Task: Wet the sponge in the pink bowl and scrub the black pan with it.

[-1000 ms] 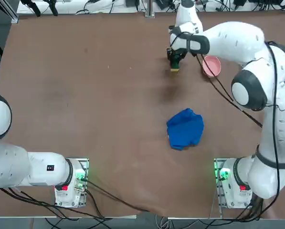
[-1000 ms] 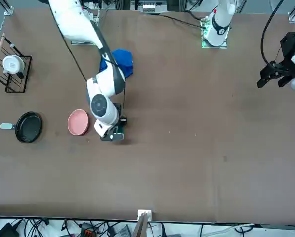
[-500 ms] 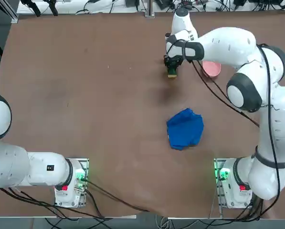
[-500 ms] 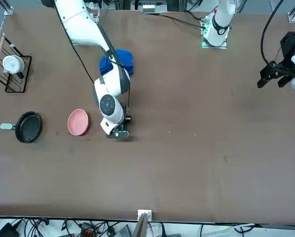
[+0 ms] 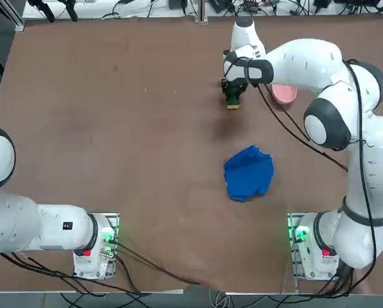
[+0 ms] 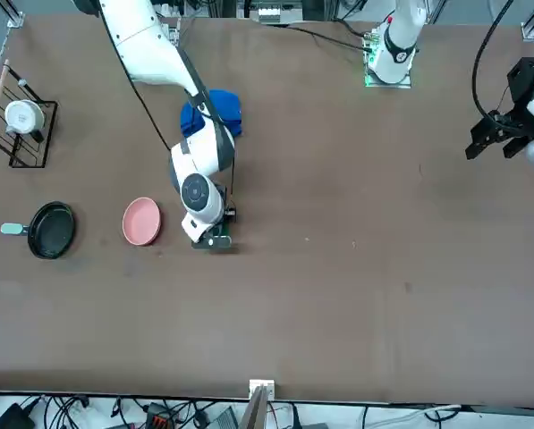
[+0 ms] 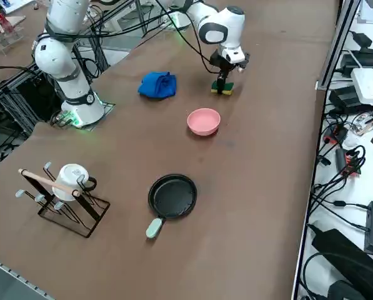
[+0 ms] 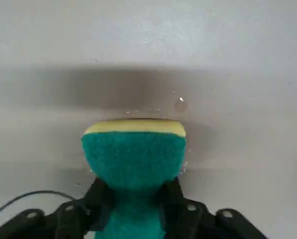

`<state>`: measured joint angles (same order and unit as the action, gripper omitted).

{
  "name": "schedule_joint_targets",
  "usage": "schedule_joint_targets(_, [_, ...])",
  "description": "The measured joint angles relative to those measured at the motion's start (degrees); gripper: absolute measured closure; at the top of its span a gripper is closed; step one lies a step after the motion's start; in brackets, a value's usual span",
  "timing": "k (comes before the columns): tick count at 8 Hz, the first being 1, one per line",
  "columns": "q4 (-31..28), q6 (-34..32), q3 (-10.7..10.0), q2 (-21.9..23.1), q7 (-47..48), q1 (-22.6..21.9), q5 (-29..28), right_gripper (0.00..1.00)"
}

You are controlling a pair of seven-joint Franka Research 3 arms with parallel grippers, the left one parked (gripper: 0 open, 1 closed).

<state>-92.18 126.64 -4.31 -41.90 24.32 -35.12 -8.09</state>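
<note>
Clock directions are given as read in the top view, with 12 o'clock pointing away from the arms' bases.

The right gripper (image 8: 137,199) is clamped on the sponge (image 8: 134,154), which is held between its two fingers over the table (image 5: 146,154). The sponge's green layer and yellow layer are both shown, and its body is pinched narrower where it is gripped. Whether the table is touched by the sponge cannot be told. Small clear droplets (image 8: 181,99) are seen on the surface near the yellow edge.

The pink bowl (image 7: 203,122) is placed at 3 o'clock from the gripper, near it but apart, and is partly covered by the arm in the top view. Farther out at 3 o'clock, beyond the bowl, the black pan (image 7: 172,196) is set down flat, with its pale handle (image 7: 154,227) pointed to 3 o'clock. Between 5 and 6 o'clock from the pan, a black wire rack (image 7: 70,209) is stood, on which a white cup (image 7: 70,181) is carried. The crumpled blue cloth (image 5: 249,173) is laid between 5 and 6 o'clock from the gripper, well apart from the sponge.
</note>
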Motion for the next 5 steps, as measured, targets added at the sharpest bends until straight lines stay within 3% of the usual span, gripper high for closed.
schedule_joint_targets(3, [0.4,1.2,-0.1,0.1,0.1,-0.2,0.0,0.0])
schedule_joint_targets(5, [1.3,0.5,-1.1,2.2,0.1,-0.2,0.0,0.0])
